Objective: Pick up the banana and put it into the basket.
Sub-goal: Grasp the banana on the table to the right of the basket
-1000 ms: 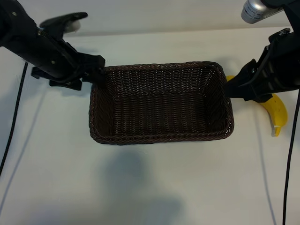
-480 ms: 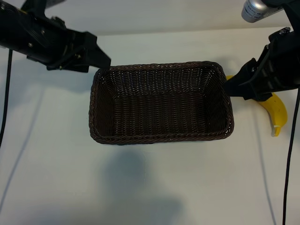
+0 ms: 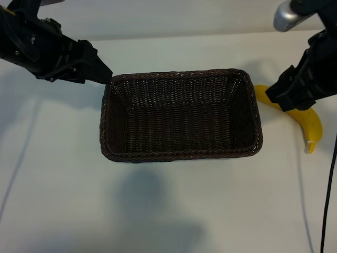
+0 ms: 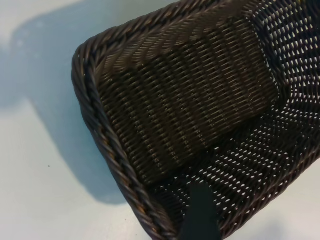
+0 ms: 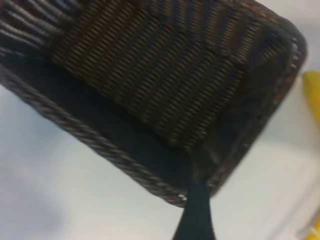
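The dark brown wicker basket (image 3: 111, 132) stands in the middle of the white table with nothing in it. The yellow banana (image 3: 311, 124) lies on the table just right of the basket, and my right arm covers its middle. My right gripper (image 3: 271, 95) hovers over the banana's far part, a little off the basket's right rim. Only one of its fingers (image 5: 196, 210) shows, alone, with nothing held. My left gripper (image 3: 107, 75) hangs above the basket's far left corner, open and empty. One of its fingers (image 4: 200, 212) shows over the weave (image 4: 165, 100).
Bare white tabletop (image 3: 168, 211) lies in front of the basket and to its left. A silver cylinder (image 3: 287, 15) sticks out at the top right above the right arm. A black cable (image 3: 329, 200) hangs along the right edge.
The left gripper has drawn back up and to the left from the basket's left corner. The right gripper has pulled away to the right from the basket's rim, uncovering more of the banana.
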Robot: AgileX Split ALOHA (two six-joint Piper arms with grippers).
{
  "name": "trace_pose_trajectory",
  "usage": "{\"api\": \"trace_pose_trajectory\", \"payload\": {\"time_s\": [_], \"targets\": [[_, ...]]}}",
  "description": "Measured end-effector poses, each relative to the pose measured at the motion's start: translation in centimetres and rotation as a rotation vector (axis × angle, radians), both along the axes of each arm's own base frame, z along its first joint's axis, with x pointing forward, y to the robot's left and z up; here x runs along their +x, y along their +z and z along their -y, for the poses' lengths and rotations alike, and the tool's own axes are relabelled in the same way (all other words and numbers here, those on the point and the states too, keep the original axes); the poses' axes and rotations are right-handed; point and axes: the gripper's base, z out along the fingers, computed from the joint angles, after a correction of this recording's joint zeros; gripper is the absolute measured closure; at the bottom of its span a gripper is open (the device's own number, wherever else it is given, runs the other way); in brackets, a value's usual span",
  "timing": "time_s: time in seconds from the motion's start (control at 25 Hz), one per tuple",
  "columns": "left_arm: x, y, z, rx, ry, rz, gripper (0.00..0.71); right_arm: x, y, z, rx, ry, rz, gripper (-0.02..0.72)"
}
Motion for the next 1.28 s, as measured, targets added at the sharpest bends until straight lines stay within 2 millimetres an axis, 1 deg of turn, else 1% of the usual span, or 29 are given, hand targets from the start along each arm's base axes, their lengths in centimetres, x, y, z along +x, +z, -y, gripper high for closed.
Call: {"api": "trace_pose_trajectory", "payload": {"time_s": [0.16,0.32,0.6,0.76,0.96,1.28], "targets": [[0.0,0.0,-0.1,0.007,-0.001,0.002,0.112,2.0,-2.5,0.1,-0.122,0.005,-0.026,0.100],[0.0,0.0,-0.1,0.010,-0.001,0.002,0.112,4.1,-5.0,0.1,-0.204,-0.038,-0.035,0.100],[0.0,0.0,-0.1,0.010,-0.001,0.002,0.112,6.7,-9.0,0.4,-0.327,-0.104,-0.053,0.100],[0.0,0.0,-0.1,0.012,-0.002,0.003,0.112,7.7,-10.6,0.6,-0.389,-0.129,-0.054,0.100],[0.0,0.0,-0.1,0.012,-0.001,0.003,0.112,8.4,-12.3,1.0,-0.407,-0.143,-0.091,0.100],[0.0,0.0,-0.1,0.013,-0.002,0.004,0.112,8.9,-12.7,2.4,-0.365,-0.199,-0.120,0.100]]}}
